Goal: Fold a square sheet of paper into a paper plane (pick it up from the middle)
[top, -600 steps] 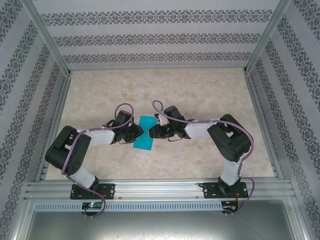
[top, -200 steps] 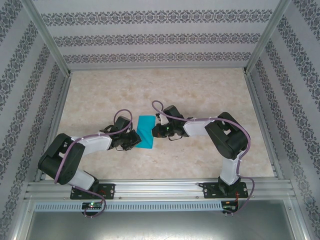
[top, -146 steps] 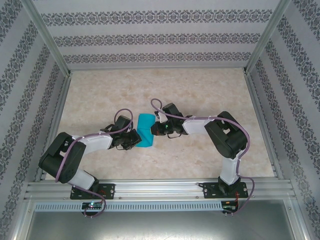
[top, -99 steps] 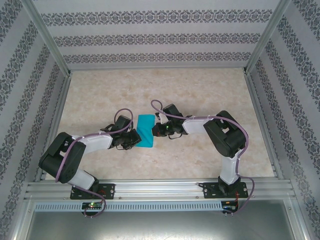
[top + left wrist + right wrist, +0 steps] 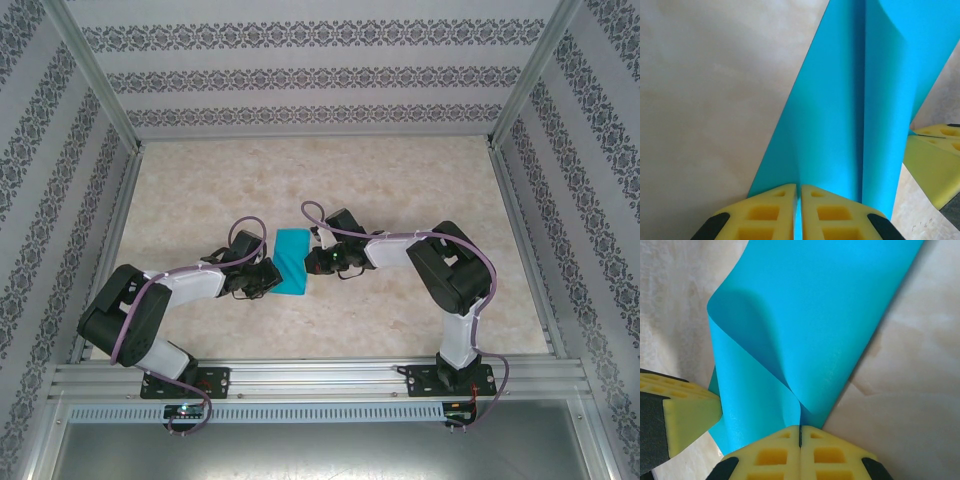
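The square sheet of paper [image 5: 290, 252], teal-blue, lies bent over on itself as a narrow doubled strip at the table's middle. My left gripper [image 5: 273, 281] is shut on the strip's left edge. In the left wrist view its yellow fingertips [image 5: 780, 197] pinch the sheet [image 5: 840, 100] at a crease, with a loose upper layer curving over to the right. My right gripper [image 5: 308, 263] is shut on the opposite edge. The right wrist view shows that gripper [image 5: 800, 429] nipping the sheet [image 5: 815, 310] where its curled flap meets the lower layer.
The marbled tabletop [image 5: 400, 190] spreads open behind and beside the arms. Aluminium frame rails [image 5: 300, 378] and patterned walls enclose it. Each wrist view catches the other gripper's yellow finger [image 5: 935, 160] [image 5: 687, 412] close by at the paper's edge.
Three seconds ago the sheet hung spread and slanted between the grippers. It has since been drawn into a compact doubled strip low on the table. Over the last second almost nothing moves.
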{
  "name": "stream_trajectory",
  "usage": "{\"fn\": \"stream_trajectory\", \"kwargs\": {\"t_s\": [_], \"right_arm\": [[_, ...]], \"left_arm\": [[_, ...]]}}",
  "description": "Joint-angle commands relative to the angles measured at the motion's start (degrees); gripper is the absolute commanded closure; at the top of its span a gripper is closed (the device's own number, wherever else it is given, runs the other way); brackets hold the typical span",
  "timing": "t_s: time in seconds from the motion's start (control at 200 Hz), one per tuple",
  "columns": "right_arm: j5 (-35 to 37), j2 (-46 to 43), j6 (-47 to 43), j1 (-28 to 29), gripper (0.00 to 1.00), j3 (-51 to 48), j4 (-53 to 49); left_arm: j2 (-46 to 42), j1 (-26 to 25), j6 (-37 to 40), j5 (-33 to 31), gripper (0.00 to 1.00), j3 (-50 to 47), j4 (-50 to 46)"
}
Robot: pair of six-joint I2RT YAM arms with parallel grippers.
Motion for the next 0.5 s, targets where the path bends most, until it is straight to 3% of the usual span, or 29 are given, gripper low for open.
{"fn": "stream_trajectory", "kwargs": {"t_s": [0.0,0.495], "right_arm": [[0.1,0.4,-1.8,0.1,0.97,1.9,-1.6],[-2.8,2.0,-1.9,-0.5,0.96,3.1,-0.5]], "left_arm": [[0.1,-0.6,1.3,-1.6,0.86,0.7,-3.9],[0.2,-0.6,1.5,-1.7,0.86,0.9,-4.3]]}}
